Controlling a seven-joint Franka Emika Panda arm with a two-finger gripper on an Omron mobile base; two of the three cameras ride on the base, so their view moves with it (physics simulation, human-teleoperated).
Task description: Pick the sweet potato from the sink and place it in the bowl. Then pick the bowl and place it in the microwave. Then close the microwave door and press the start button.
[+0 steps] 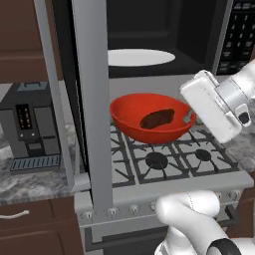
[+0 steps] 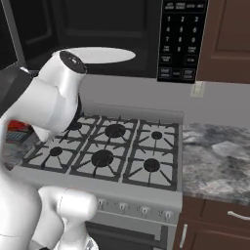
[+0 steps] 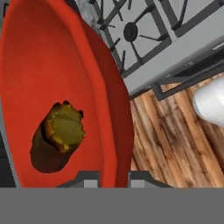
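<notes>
Glossy red round bowl (image 1: 149, 119) held in the air by the two-finger claw (image 3: 113, 177), over the gas stove (image 1: 164, 157).
The claw's fingertips (image 3: 89, 179) pinch the bowl's rim; the small dark reddish-brown sweet potato (image 3: 57, 138) lies inside, just beyond them. The open black microwave (image 1: 149, 35) is above and beyond the claw.

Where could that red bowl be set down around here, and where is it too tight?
Free: the white turntable plate inside the open black microwave, and the grey marbled counter right of the gas stove. Crowded: the left side, where the tall open microwave door stands close beside the glossy red bowl holding the sweet potato, gripped at its rim by the gripper.
</notes>
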